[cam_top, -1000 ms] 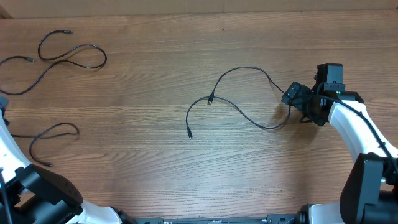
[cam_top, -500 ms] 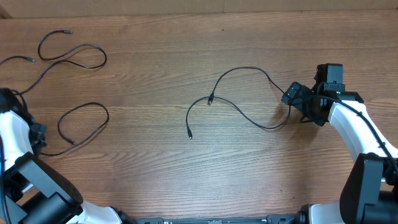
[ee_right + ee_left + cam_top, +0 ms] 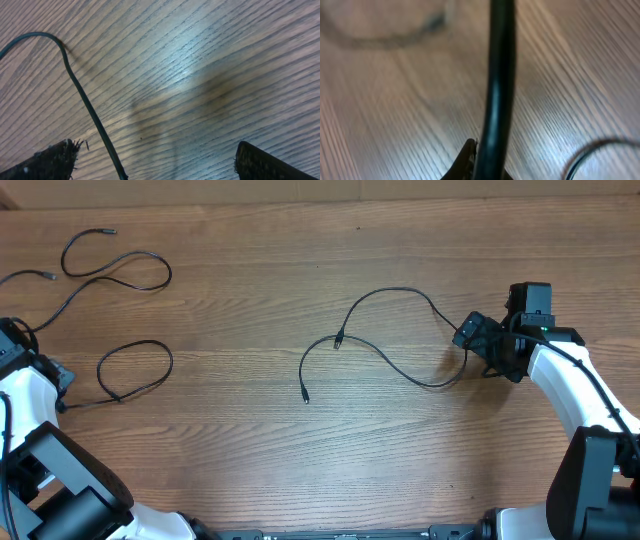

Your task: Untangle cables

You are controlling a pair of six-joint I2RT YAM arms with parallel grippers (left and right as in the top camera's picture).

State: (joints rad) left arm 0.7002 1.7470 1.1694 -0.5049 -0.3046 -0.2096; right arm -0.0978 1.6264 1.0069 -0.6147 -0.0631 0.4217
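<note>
The left gripper (image 3: 60, 383) is closed on the tail of the looped cable (image 3: 171, 362), which is laid on the table (image 3: 250, 460) just beside it. In the left wrist view this cord is seen blurred, very close to the camera. The right gripper (image 3: 155, 167) is spread wide. The long cable (image 3: 395, 289) is stretched from mid-table to this gripper and is routed just beside one fingertip (image 3: 50, 160). Further cables (image 3: 168, 275) are located at the far left corner.
</note>
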